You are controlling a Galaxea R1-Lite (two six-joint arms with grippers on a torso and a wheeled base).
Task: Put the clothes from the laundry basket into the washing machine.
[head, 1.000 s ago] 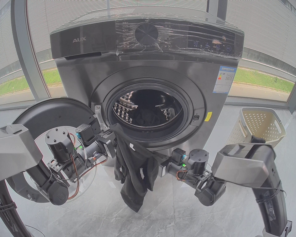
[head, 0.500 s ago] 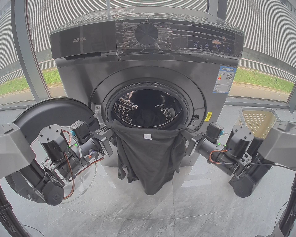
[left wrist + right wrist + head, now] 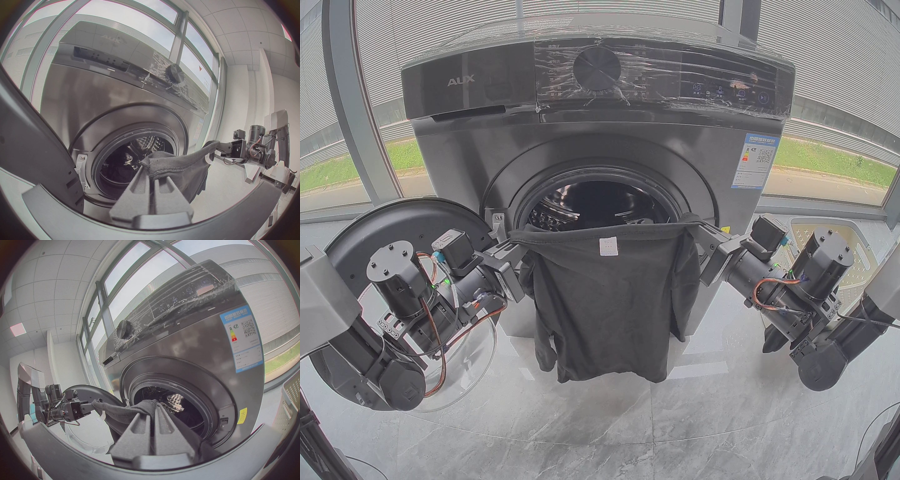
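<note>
Black shirt [image 3: 606, 300] raised; top edge taut across drum opening [image 3: 594, 203].

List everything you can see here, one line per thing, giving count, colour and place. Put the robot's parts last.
washing machine: one, dark grey, centre, facing the robot
door: one, dark grey with a clear pane, swung open on the robot's left of the drum opening
label: one, blue and white, upper right of the machine's front
black garment: one, black, stretched in front of the drum opening, hanging toward the floor
laundry basket: one, cream, on the floor to the right of the machine
floor: grey marbled tiles, under everything
windows: several, grey-framed, behind the machine
left gripper: one, grey, shut on the garment's left top corner
right gripper: one, grey, shut on the garment's right top corner
</note>
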